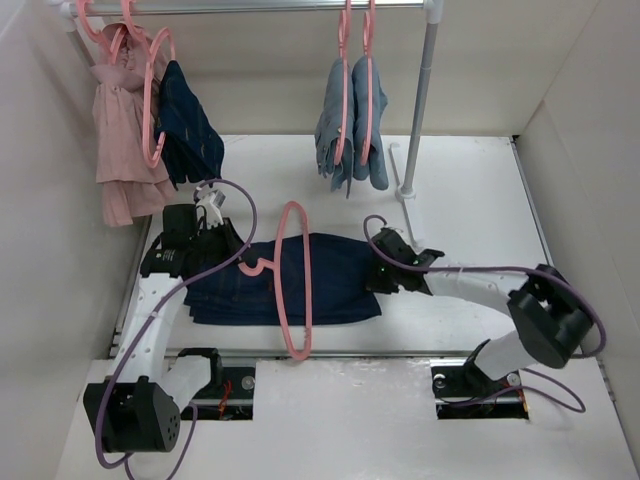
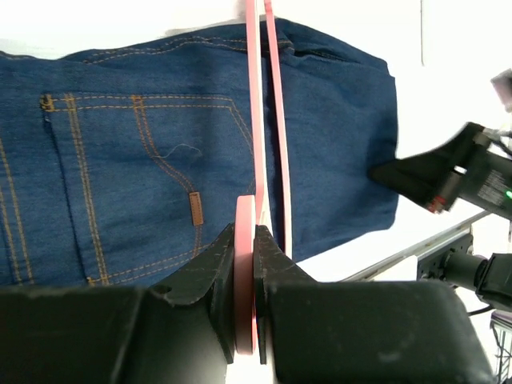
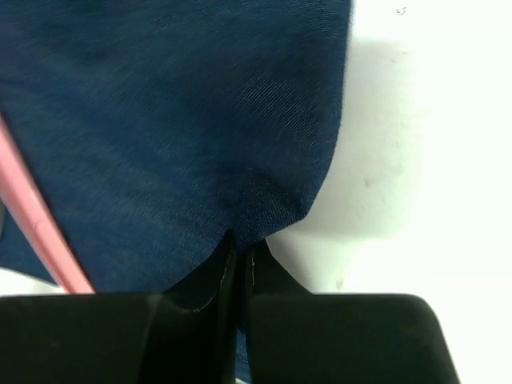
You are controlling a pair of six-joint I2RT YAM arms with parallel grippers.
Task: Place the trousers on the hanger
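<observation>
The dark navy trousers (image 1: 330, 275) lie folded flat on the white table, waistband end to the left. The pink hanger (image 1: 297, 275) stands across them, loop upright, hook to the left. My left gripper (image 1: 240, 262) is shut on the hanger's hook end; in the left wrist view the pink plastic (image 2: 245, 264) sits clamped between the jaws above the trousers (image 2: 144, 152). My right gripper (image 1: 378, 275) is at the trousers' right edge, shut on the denim; the right wrist view shows the cloth (image 3: 200, 136) pinched between the closed jaws, with the hanger (image 3: 32, 216) at the left.
A clothes rail (image 1: 250, 6) at the back carries a pink garment (image 1: 125, 130), a small dark navy garment (image 1: 190, 125) and light blue jeans (image 1: 350, 120), all on pink hangers. The rail's post (image 1: 420, 110) stands behind my right arm. White walls close in both sides.
</observation>
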